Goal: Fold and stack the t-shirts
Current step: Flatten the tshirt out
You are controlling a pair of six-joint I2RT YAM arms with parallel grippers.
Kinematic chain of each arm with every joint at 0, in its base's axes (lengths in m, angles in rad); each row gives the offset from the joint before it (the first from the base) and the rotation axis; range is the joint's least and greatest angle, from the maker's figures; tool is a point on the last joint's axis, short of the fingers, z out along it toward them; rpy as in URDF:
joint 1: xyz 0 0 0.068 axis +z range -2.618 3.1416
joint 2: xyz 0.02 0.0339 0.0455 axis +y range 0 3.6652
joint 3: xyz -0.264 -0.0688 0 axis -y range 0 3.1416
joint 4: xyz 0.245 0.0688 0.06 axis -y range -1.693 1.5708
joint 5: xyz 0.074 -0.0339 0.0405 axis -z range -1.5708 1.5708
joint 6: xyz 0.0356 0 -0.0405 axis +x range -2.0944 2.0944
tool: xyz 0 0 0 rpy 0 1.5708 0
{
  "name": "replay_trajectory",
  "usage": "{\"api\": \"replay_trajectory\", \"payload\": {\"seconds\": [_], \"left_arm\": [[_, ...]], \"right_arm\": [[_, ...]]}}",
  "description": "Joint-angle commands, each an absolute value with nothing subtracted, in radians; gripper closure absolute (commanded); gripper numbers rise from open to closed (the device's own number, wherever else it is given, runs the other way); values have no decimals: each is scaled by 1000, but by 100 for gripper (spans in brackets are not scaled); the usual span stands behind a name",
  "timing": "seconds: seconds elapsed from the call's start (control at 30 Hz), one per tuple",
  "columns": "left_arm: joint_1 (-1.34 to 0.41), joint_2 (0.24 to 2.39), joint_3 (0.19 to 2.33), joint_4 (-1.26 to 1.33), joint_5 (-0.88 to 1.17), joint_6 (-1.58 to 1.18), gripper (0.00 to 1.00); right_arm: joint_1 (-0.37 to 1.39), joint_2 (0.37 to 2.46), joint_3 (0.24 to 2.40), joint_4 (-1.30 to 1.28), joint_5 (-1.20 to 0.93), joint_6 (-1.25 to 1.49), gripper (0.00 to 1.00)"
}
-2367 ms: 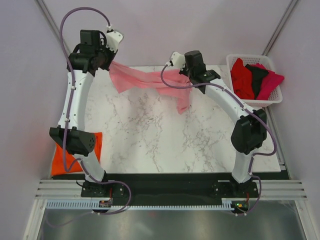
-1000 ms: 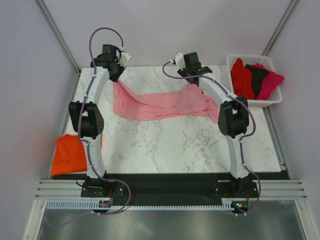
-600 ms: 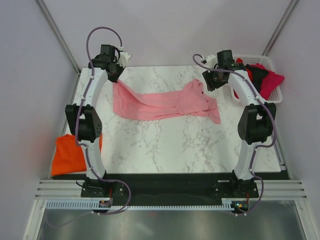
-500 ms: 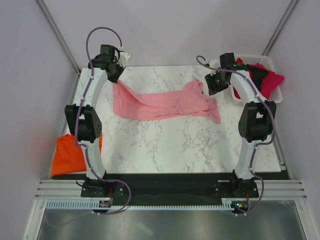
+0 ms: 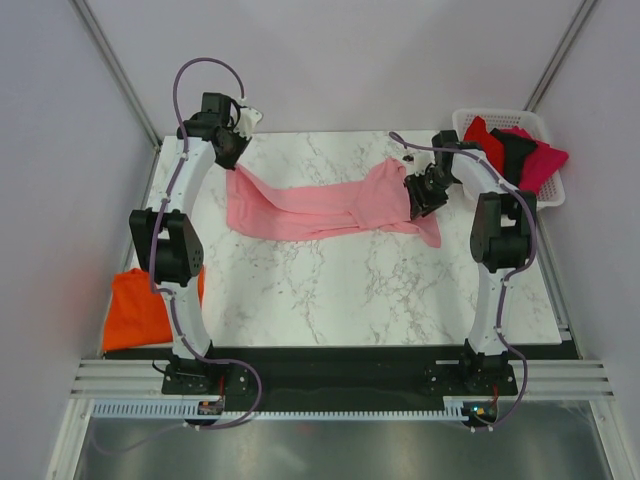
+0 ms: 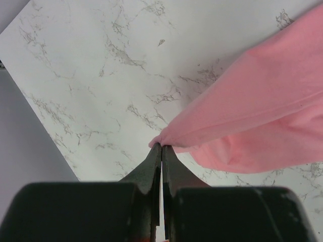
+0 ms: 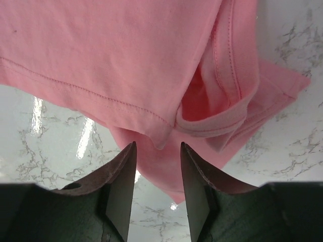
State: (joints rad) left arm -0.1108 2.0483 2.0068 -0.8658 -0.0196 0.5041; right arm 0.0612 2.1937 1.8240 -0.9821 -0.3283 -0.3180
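A light pink t-shirt (image 5: 320,208) lies stretched in a crumpled band across the far half of the marble table (image 5: 330,290). My left gripper (image 5: 234,160) is at its left end, shut on a pinched corner of the cloth (image 6: 161,146); the shirt (image 6: 252,111) trails off to the right. My right gripper (image 5: 421,196) hovers open over the shirt's bunched right end. In the right wrist view its jaws (image 7: 157,147) stand on either side of a hemmed fold corner of the pink t-shirt (image 7: 126,60) without pinching it.
A bright orange t-shirt (image 5: 135,305) lies folded on the table's front left corner. At the back right a white basket (image 5: 500,114) holds red (image 5: 483,155), black (image 5: 515,150) and magenta (image 5: 542,162) t-shirts. Both arms reach along the table's sides.
The pink shirt was lowered from the air onto the table. The right gripper let it go, swung right towards the basket, then came back over the shirt's right end. The left grip holds.
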Motion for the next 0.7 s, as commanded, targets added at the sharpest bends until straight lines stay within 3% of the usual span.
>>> {"api": "replay_trajectory", "payload": {"seconds": [0.0,0.5,0.67], "left_arm": [[-114,1999,2006,-862,-5,476,98],[-120,1999,1994,-865,-21,485,98],[-126,1994,1990,-867,-32,489,98]], "right_arm": [[54,2207,1855,-989,-371,-311,52],[51,2270,1930,-989,-413,-307,66],[48,2234,1933,-991,-408,-316,89]]}}
